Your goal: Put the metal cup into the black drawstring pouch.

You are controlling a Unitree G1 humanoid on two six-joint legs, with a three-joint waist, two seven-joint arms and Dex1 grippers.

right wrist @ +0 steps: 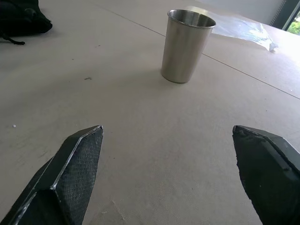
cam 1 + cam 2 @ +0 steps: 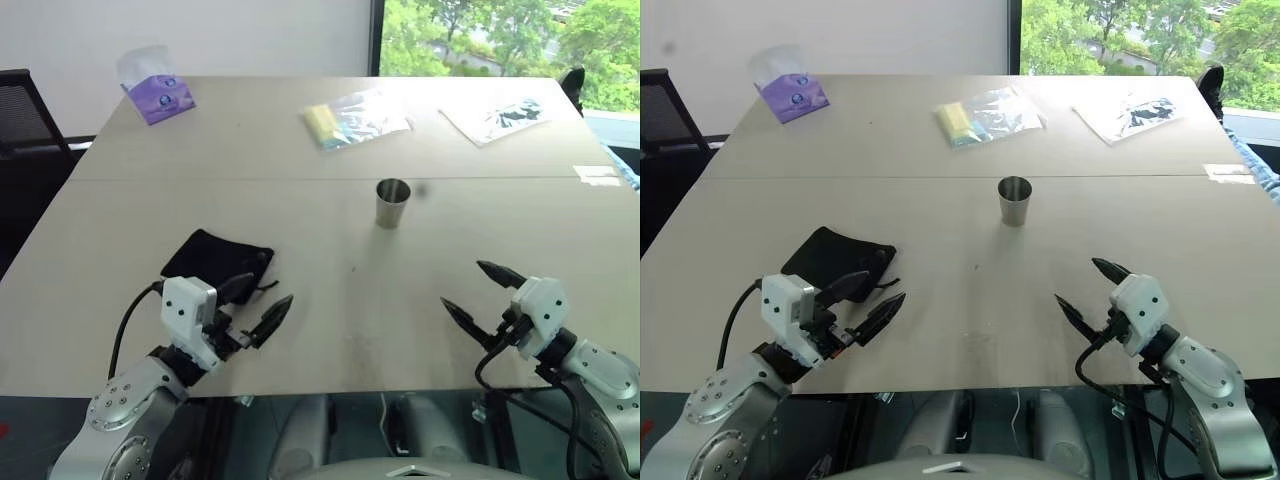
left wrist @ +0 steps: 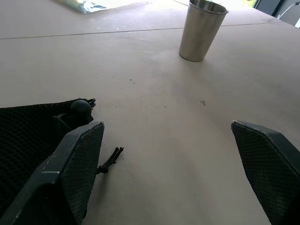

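Note:
The metal cup (image 2: 392,203) stands upright and empty near the middle of the table, mouth up; it shows as well in the wrist views (image 3: 201,31) (image 1: 187,46). The black drawstring pouch (image 2: 214,258) lies flat at the near left, its thin cords (image 3: 110,160) trailing on the wood. My left gripper (image 2: 255,303) hovers open just in front of the pouch, its fingers empty. At the near right my right gripper (image 2: 484,291) is open too, empty, pointing toward the cup from some way off.
A purple tissue pack (image 2: 157,95) sits at the far left corner. A clear bag with yellow contents (image 2: 352,117) and a printed plastic sleeve (image 2: 497,116) lie along the far side. A dark chair (image 2: 25,130) stands left of the table.

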